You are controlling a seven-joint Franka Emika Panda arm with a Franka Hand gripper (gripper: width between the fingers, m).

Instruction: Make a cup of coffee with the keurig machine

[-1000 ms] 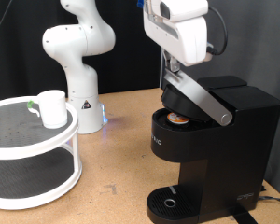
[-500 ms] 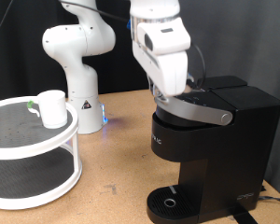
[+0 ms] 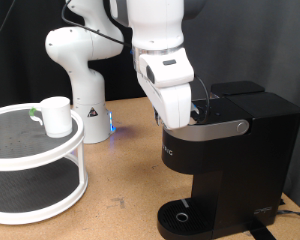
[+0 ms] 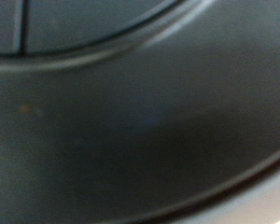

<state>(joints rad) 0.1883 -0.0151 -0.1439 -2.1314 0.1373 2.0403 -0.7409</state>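
I see the black keurig machine (image 3: 228,165) at the exterior view's right on the bench (image 3: 120,170), lid down, silver handle level. My gripper (image 3: 180,122) presses against its lid; I cannot tell its opening. The white cup (image 3: 56,115) sits on the round two-tier stand (image 3: 35,160), far left.

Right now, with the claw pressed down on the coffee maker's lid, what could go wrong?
The white cup sits on the tiered stand at the exterior view's left, not on the drip tray; brewing now would likely spill onto the tray. The claw presses the top of the keurig machine near its silver handle; pushing harder might slip off or shift the machine. The wrist view shows the dark lid top close up, but it cannot confirm contact.
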